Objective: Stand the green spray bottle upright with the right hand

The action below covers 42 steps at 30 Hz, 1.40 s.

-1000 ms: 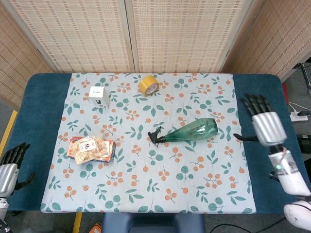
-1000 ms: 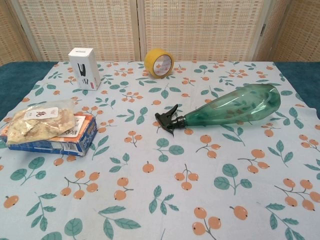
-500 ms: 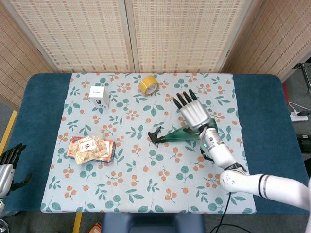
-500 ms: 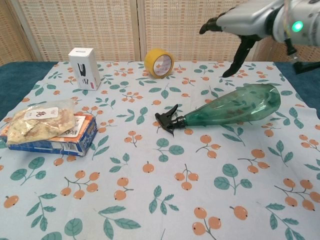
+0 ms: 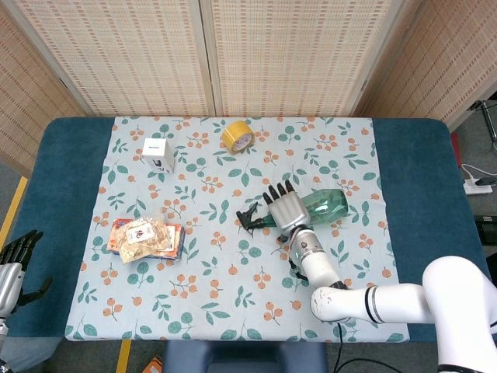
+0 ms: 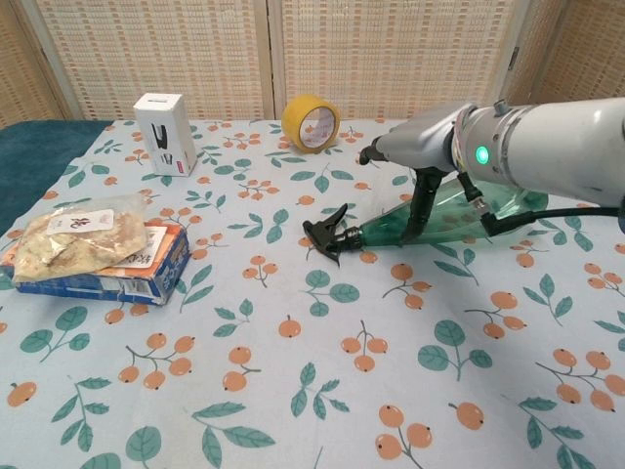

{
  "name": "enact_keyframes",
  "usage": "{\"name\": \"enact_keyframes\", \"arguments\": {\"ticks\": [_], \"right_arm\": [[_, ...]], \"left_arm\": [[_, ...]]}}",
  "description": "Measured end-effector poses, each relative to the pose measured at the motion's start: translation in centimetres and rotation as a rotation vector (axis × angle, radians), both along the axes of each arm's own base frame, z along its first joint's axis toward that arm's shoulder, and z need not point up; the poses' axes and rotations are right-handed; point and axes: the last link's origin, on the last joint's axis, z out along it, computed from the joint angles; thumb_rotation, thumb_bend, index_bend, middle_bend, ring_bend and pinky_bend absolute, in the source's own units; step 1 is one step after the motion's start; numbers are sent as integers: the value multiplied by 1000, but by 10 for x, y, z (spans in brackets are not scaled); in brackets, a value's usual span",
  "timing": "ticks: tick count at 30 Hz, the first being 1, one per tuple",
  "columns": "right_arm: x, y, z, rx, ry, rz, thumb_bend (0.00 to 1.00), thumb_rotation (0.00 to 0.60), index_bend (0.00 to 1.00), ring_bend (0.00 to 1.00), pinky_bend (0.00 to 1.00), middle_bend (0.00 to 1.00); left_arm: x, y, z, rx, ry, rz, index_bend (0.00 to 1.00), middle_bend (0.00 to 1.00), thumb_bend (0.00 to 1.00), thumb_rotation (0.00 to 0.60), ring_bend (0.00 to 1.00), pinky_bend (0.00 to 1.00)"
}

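Left hand (image 5: pixel 11 268) at near left corner of table, off cloth, fingers loosely apart, holding nothing. Snack bag (image 6: pixel 80 234) on box (image 6: pixel 117 269) near left edge. Right hand (image 5: pixel 289 208) over middle of spray bottle (image 5: pixel 330 203), fingers spread, grasp not closed. Bottle lying on side, right of centre. Tape roll (image 5: pixel 237 136) and white box (image 5: pixel 157 153) toward far edge.
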Motion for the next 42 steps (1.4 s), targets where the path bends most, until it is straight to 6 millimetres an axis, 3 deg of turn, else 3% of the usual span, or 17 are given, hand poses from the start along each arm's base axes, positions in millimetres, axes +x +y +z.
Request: {"name": "enact_keyframes", "arguments": {"ticks": [15, 28, 31, 36, 42], "right_arm": [[-20, -14, -31, -1, 61, 48, 0, 600, 149, 0, 0, 106], [-36, -28, -42, -29, 143, 97, 0, 600, 325, 2, 58, 235], [-37, -31, -46, -36, 141, 110, 0, 600, 419, 50, 100, 299], [-36, -32, -53, -53, 130, 157, 0, 600, 642, 275, 317, 450], [-37, -30, -60, -61, 114, 202, 26, 600, 763, 350, 343, 539]], "left_arm": [[-3, 1, 5, 26, -12, 8, 0, 0, 296, 600, 0, 42], [-3, 2, 4, 18, -22, 1, 0, 0, 295, 600, 0, 44], [-2, 2, 4, 15, -24, -1, 0, 0, 296, 600, 0, 44], [-3, 1, 4, 13, -31, 1, 0, 0, 296, 600, 0, 51], [-3, 1, 4, 11, -37, 2, 0, 0, 296, 600, 0, 58]]}}
